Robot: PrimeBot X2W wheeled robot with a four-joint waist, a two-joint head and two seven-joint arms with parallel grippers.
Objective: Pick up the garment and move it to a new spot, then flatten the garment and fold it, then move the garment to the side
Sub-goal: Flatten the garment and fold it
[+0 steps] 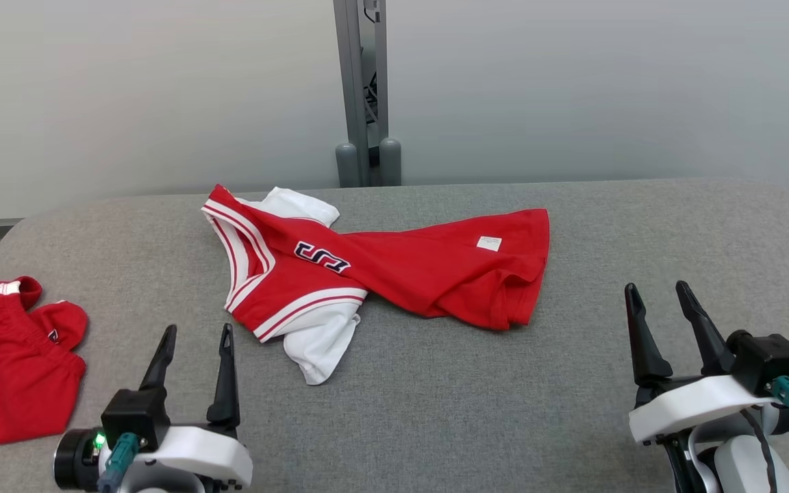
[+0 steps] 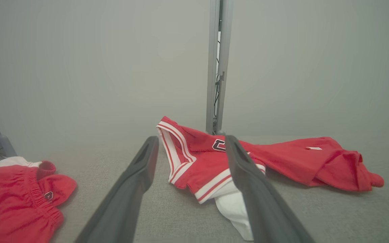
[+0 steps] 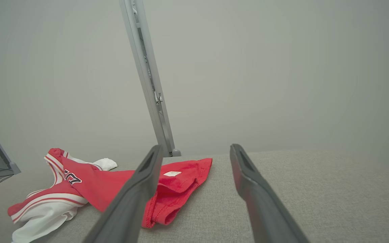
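Red garment (image 1: 394,274) with white trim lies crumpled (not flattened, white label facing up) on the grey desk (image 1: 572,411), mid-surface and toward the far edge. Left tool (image 1: 198,329) is released, fingers spread, near the garment's white lower corner and not touching it. Right tool (image 1: 657,286) is likewise released, holding nothing, well apart to the garment's right. A second red piece (image 1: 4,370) sits at the desk's left edge.
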